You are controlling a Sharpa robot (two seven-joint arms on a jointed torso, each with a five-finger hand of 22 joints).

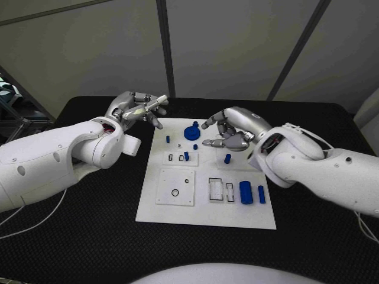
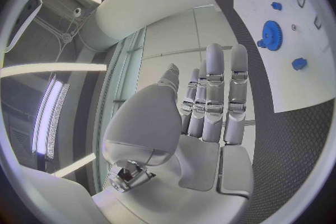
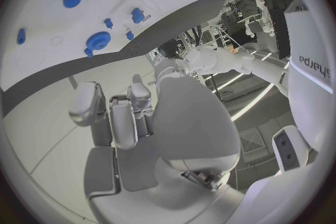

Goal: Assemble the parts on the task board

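The white task board (image 1: 208, 183) lies mid-table on the black mat. A blue gear (image 1: 192, 132) sits near its far edge, a blue cylinder (image 1: 245, 192) and a slim blue bar (image 1: 262, 194) near its right edge, and small blue pegs (image 1: 227, 158) between; their exact shapes are hard to read. The right hand (image 1: 227, 131) hovers over the far right corner, partly hiding the board there, fingers curled around nothing. The left hand (image 1: 138, 109) is raised off the far left corner, fingers apart and empty.
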